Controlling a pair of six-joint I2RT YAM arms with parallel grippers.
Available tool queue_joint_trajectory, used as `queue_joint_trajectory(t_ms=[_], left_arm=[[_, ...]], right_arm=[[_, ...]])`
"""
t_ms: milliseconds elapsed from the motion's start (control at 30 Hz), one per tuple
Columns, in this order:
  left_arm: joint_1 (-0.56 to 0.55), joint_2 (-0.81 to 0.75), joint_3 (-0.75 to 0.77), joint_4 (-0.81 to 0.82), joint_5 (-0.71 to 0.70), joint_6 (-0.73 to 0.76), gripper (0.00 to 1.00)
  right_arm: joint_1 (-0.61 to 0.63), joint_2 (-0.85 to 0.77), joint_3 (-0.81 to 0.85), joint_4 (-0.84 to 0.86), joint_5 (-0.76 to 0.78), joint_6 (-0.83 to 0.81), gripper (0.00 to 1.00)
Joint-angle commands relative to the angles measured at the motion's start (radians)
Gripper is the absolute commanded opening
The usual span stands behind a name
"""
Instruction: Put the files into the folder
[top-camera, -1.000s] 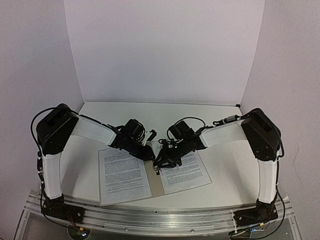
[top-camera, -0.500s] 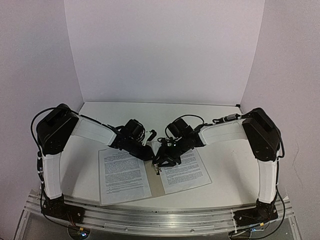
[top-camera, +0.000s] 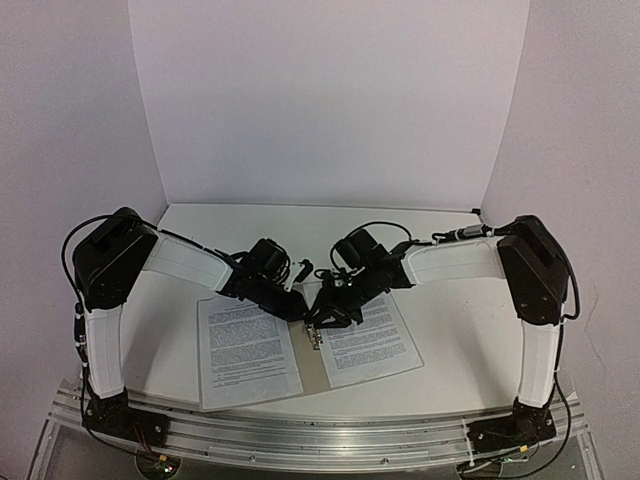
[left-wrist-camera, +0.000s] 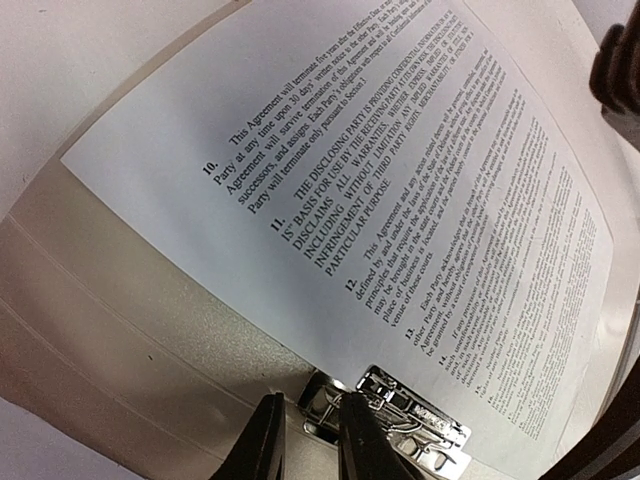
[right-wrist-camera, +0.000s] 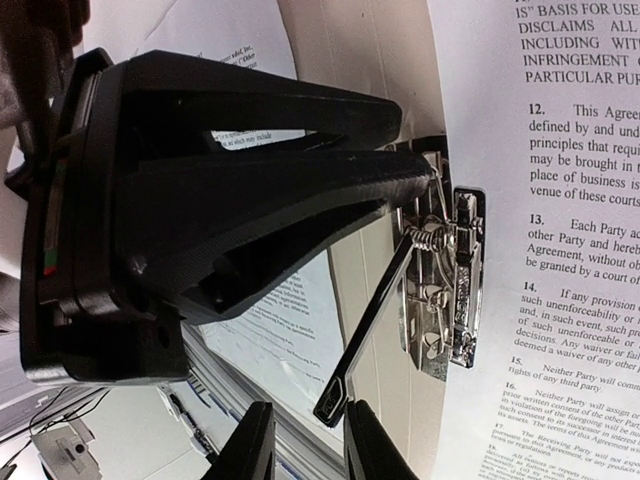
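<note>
The folder (top-camera: 312, 372) lies open on the table, one file (top-camera: 245, 350) on its left half and another (top-camera: 372, 343) on its right half. The metal clip (top-camera: 316, 338) sits on the spine. My left gripper (top-camera: 301, 309) stands at the clip's far end; in the left wrist view (left-wrist-camera: 310, 432) its jaws are a narrow gap apart, one finger (left-wrist-camera: 365, 445) over the clip (left-wrist-camera: 420, 425). My right gripper (top-camera: 318, 322) is narrowly open (right-wrist-camera: 310, 438); the clip's raised lever (right-wrist-camera: 345, 375) ends between its fingers, against the right one.
The left gripper's black body (right-wrist-camera: 200, 190) fills the upper left of the right wrist view, close to the clip (right-wrist-camera: 450, 290). White walls enclose the table at the back and both sides. The aluminium rail (top-camera: 320, 430) runs along the near edge.
My right arm has raised its gripper a little, still over the spine and the clip. The left arm, folder and sheets have not moved.
</note>
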Motion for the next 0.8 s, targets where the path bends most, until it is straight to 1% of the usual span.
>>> queue_joint_trajectory(t_ms=[0, 67, 133, 567, 633, 700, 767], left_arm=[[0.005, 0.032, -0.04, -0.066, -0.038, 0.01, 0.19], [0.005, 0.03, -0.041, -0.066, -0.036, 0.008, 0.2], [0.007, 0.03, -0.041, -0.066, -0.036, 0.008, 0.2], [0.01, 0.028, -0.048, -0.065, -0.031, 0.008, 0.19], [0.01, 0.027, -0.05, -0.065, -0.032, 0.008, 0.19], [0.01, 0.027, -0.053, -0.065, -0.031, 0.008, 0.19], [0.011, 0.027, -0.055, -0.064, -0.031, 0.008, 0.2]], right_arm=[[0.013, 0.0, 0.016, -0.018, -0.004, -0.003, 0.24], [0.013, 0.001, 0.008, -0.021, -0.001, -0.004, 0.21], [0.013, 0.004, -0.003, -0.021, -0.011, -0.004, 0.2], [0.014, 0.046, 0.003, -0.035, 0.006, -0.023, 0.23], [0.014, 0.041, 0.002, -0.036, 0.011, -0.022, 0.2], [0.013, 0.03, -0.002, -0.038, 0.025, -0.021, 0.11], [0.012, 0.022, -0.015, -0.039, 0.03, -0.017, 0.08]])
